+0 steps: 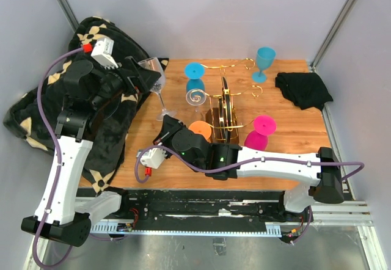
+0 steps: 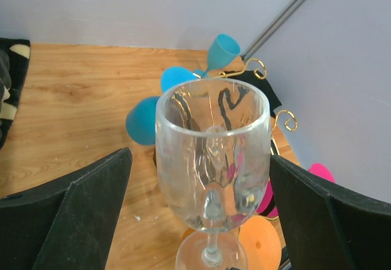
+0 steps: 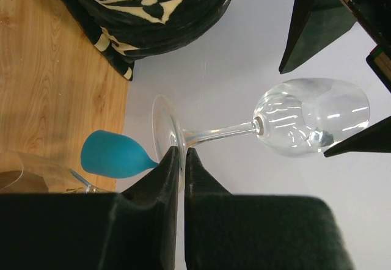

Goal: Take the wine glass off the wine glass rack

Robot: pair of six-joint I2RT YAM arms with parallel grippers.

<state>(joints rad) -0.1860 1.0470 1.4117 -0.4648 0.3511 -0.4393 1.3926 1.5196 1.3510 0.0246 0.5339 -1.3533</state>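
One wooden table [image 1: 299, 129], grey walls [image 1: 214, 13]

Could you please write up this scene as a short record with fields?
glass: clear glass, apart from the rack, to its left
right gripper: shut on the glass's foot
left gripper: open, fingers flanking the bowl
around rack: left blue glass, right blue glass, pink glass, orange glass
soft items: black cloth at right, blanket at left
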